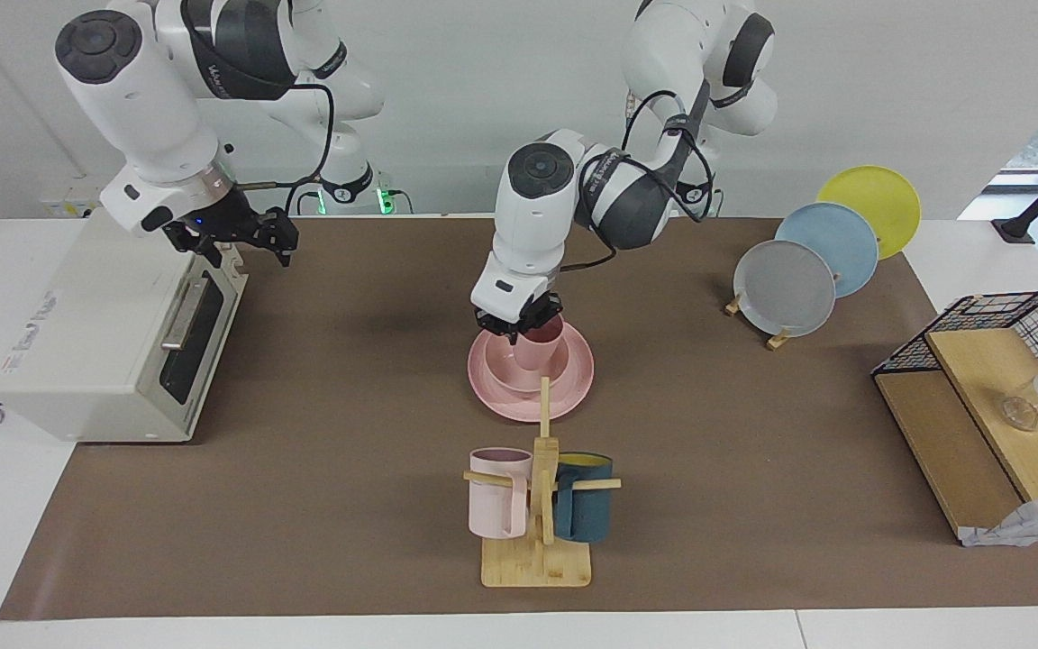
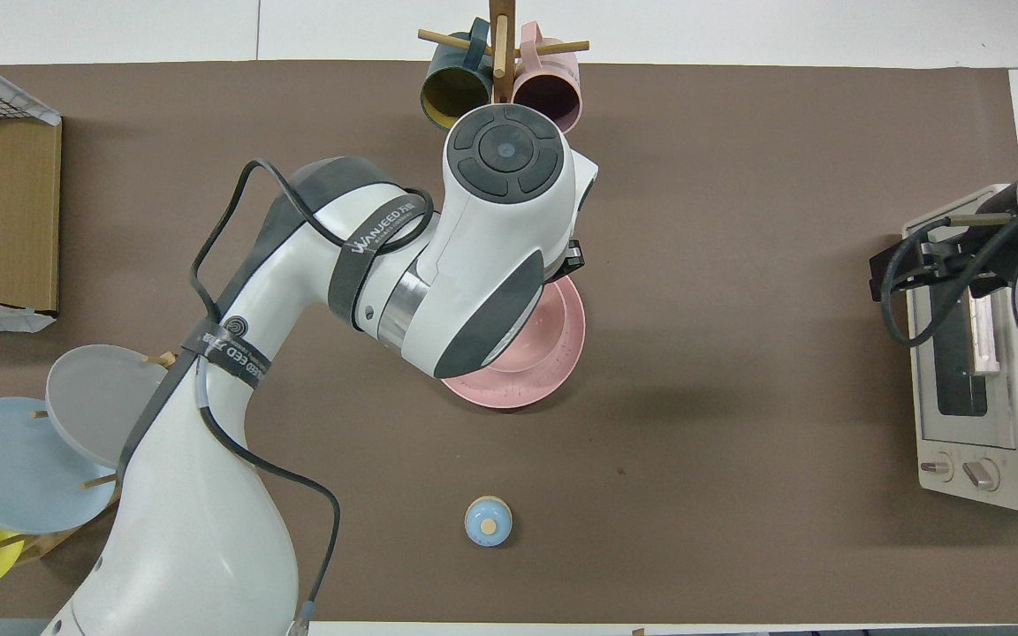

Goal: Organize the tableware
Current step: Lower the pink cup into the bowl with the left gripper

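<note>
Step in hand, by my judgement: seating the last piece of the stack. My left gripper (image 1: 519,326) is down over the small matte pink handleless tapered cup (image 1: 541,348), fingers either side of its rim at the robots' side; they look clamped on the rim. Cup is held upright in the air above the smaller matte pink round bowl (image 1: 519,374), which sits on the wide flat matte pink plate (image 1: 573,383), mid-table. In the overhead view my own arm hides the cup; only part of the bowl and plate (image 2: 553,353) shows.

Next move, as I judge it: lower the cup into the bowl, let go, then pull clear. The cup's base is not down yet.

My right gripper (image 1: 244,236) waits up in the air over the white toaster oven (image 1: 113,351), fingers apart, holding nothing.

Surface: brown mat (image 1: 321,505) on a white table. Wooden mug tree (image 1: 541,505) w/ pale pink mug (image 1: 496,496) and dark teal mug (image 1: 584,500) farther from the robots than the stack. Grey plate (image 1: 785,287), blue plate (image 1: 830,243), yellow plate (image 1: 875,203) in a rack toward the left arm's end; wire-and-wood shelf (image 1: 978,406) there too. Small blue round knob-topped item (image 2: 488,521) nearer the robots. White wall at the robots' end.
</note>
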Available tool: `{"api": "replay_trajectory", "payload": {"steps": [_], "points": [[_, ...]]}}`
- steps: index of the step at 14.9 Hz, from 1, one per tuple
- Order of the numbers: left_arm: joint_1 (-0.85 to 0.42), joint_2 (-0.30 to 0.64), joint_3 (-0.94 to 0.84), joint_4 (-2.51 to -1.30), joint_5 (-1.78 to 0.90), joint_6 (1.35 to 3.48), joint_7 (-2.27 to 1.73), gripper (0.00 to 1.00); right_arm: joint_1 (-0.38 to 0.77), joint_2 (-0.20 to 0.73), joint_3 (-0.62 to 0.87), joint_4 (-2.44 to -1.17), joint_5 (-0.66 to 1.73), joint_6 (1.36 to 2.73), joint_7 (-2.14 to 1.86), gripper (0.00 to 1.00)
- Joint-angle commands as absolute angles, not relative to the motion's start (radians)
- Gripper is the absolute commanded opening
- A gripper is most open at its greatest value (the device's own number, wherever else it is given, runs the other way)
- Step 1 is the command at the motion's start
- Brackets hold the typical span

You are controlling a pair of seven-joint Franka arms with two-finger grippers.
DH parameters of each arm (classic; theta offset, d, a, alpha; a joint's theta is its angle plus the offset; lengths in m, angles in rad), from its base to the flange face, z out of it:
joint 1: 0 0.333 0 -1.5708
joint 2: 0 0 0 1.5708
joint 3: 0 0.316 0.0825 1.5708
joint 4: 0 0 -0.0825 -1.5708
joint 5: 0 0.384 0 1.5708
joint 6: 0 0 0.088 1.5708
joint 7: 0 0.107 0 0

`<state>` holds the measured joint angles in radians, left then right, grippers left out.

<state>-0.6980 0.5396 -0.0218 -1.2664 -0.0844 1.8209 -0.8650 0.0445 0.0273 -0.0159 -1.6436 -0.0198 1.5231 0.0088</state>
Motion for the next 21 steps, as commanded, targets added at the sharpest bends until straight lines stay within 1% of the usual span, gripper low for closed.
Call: {"api": "replay_trajectory", "payload": {"steps": [1, 4, 7, 12, 14, 15, 16, 17, 18, 21], "points": [[-0.725, 0.523, -0.006, -1.341, -0.107, 1.871, -0.888, 0.0, 0.043, -0.028, -0.047, -1.736, -0.031, 1.592, -0.032, 1.0], [-0.73, 0.523, -0.006, -1.354, -0.107, 1.873, -0.905, 0.0, 0.041, -0.028, -0.072, -1.744, -0.028, 1.597, -0.043, 1.0], [-0.733, 0.522, -0.006, -1.416, -0.106, 1.937, -0.913, 0.0, 0.043, -0.04, -0.078, -1.769, -0.026, 1.597, -0.048, 1.0], [-0.732, 0.523, -0.006, -1.425, -0.106, 1.945, -0.913, 0.0, 0.035, -0.032, -0.083, -1.763, -0.028, 1.62, -0.043, 1.0], [-0.732, 0.523, -0.006, -1.427, -0.106, 1.954, -0.911, 0.0, 0.015, -0.029, -0.083, -1.761, -0.026, 1.62, -0.044, 1.0], [-0.732, 0.523, -0.006, -1.433, -0.103, 1.957, -0.911, 0.25, 0.014, -0.029, -0.083, -1.761, -0.023, 1.62, -0.044, 1.0], [-0.733, 0.522, -0.006, -1.436, -0.101, 1.957, -0.91, 0.6, 0.002, -0.029, -0.08, -1.761, -0.023, 1.62, -0.044, 1.0], [-0.733, 0.52, -0.006, -1.44, -0.1, 1.959, -0.91, 0.82, -0.005, -0.029, -0.078, -1.763, -0.021, 1.62, -0.044, 1.0], [-0.733, 0.52, -0.006, -1.44, -0.098, 1.956, -0.91, 1.0, -0.005, -0.029, -0.078, -1.761, -0.021, 1.618, -0.044, 1.0], [-0.732, 0.519, -0.005, -1.427, -0.097, 1.936, -0.908, 1.0, -0.006, -0.029, -0.078, -1.759, -0.018, 1.612, -0.048, 1.0]]}}
